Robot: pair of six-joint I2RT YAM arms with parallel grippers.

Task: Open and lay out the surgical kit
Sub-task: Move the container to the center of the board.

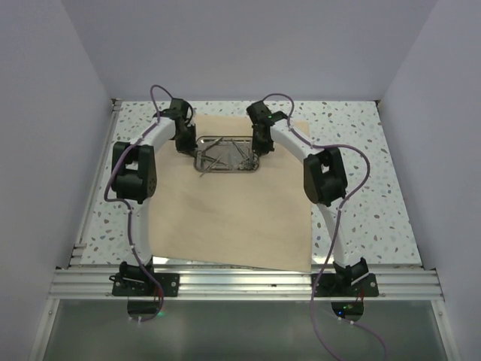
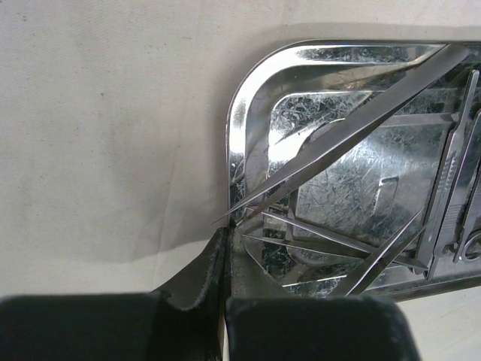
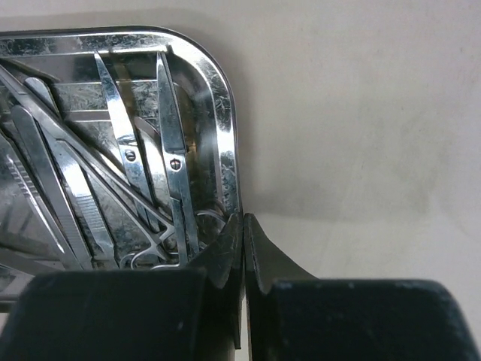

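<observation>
Gripping a steel tray (image 1: 225, 171) by both short ends, near the far edge of an opened cloth wrap (image 1: 233, 218).
Pinching the tray's left rim with the left gripper (image 2: 225, 244), jaws pressed together on the thin metal edge just below the rounded corner. Spread flat and unfolded over the speckled table (image 1: 361, 150), tan wrap under tray and both arms. Cannot tell whether lifted or resting on the cloth. Carrying long tweezers (image 2: 353, 124) laid diagonally, then scissors (image 3: 171, 162) among other thin instruments, loosely crossed. Clamping the right rim with the right gripper (image 3: 242, 233), likewise closed on the metal by the corner.
</observation>
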